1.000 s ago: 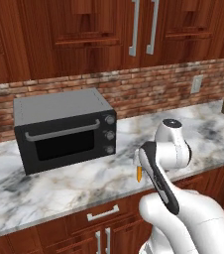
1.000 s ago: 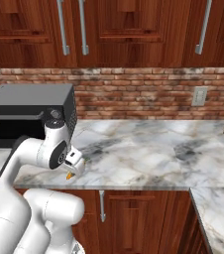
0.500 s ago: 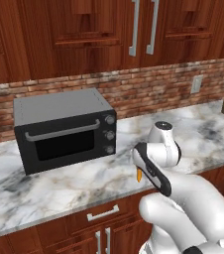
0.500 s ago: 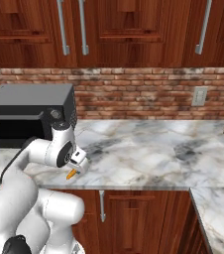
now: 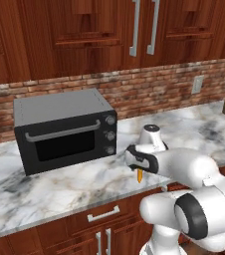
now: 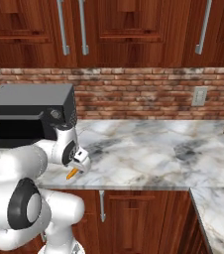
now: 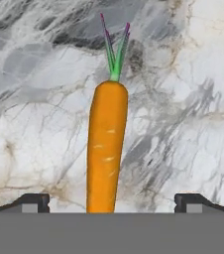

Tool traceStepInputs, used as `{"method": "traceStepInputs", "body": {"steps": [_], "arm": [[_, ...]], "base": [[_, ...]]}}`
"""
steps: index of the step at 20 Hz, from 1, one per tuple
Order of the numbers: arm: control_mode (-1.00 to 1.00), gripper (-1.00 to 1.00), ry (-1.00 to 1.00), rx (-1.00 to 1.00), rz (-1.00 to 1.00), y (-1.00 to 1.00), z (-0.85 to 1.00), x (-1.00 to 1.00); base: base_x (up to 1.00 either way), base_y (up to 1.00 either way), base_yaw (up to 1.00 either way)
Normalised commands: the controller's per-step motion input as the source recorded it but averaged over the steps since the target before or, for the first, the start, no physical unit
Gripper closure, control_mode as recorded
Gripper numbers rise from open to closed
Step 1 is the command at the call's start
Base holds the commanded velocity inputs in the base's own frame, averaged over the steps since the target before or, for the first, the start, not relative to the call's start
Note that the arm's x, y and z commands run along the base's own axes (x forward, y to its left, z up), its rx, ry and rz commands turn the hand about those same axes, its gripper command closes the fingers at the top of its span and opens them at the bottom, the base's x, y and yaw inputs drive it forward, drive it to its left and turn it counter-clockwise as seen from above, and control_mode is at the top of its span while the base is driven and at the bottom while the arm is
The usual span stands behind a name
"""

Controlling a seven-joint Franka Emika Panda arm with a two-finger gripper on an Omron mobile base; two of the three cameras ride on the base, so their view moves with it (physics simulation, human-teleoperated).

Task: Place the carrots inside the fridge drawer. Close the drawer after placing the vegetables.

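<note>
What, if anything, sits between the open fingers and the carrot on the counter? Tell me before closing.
Nothing visible does. In the hand view the carrot lies on the bare marble counter, running lengthwise between the two spread fingers, with only open marble on either side. The gripper is open directly over it.
</note>
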Motion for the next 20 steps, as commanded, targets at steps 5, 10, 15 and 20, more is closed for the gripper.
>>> {"method": "traceStepInputs", "body": {"steps": [5,10,15,20], "arm": [[-1.0,-1.0,0.03,-0.06,0.0,0.03,-0.46,0.34],[-1.0,-1.0,0.03,-0.04,0.0,0.01,-0.42,0.32],[-1.0,1.0,0.03,-0.02,0.0,0.07,-0.37,0.11],[-1.0,1.0,0.0,-0.01,0.0,0.0,-0.45,-0.01]], "base": [[0.0,0.0,0.0],[0.0,0.0,0.0],[0.0,0.0,0.0],[0.0,0.0,0.0]]}}
